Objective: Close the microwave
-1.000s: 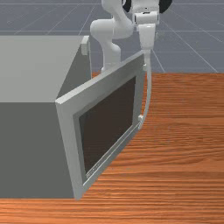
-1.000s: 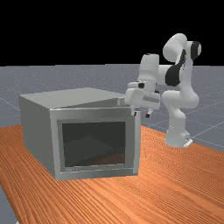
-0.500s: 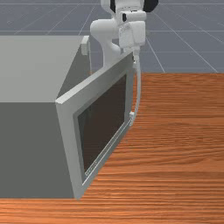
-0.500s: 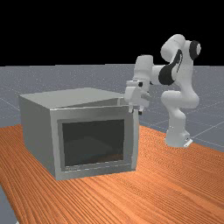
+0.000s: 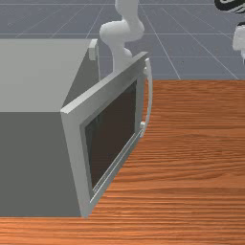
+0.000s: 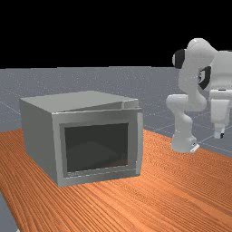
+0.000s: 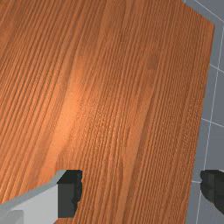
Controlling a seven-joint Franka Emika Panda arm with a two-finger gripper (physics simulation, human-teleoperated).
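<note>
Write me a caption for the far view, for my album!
The door of the microwave stands partly open; the gripper hovers away from it at the far view's right.

"What's the desk [image 5: 201, 143] like?"

"Orange-brown wood, streaked with darker grain. The wrist view catches a soft bright patch [image 7: 70, 109] on it."

"And past its far edge [image 5: 206, 80]?"

"Grey floor [image 5: 203, 50], ruled with thin pale lines [image 7: 210, 121], running back to a level horizon [image 6: 108, 68]."

"What's above that?"

"Flat blackness [image 6: 90, 31], in the far view. It could be sky or a dark backdrop; I can't quite tell."
</note>
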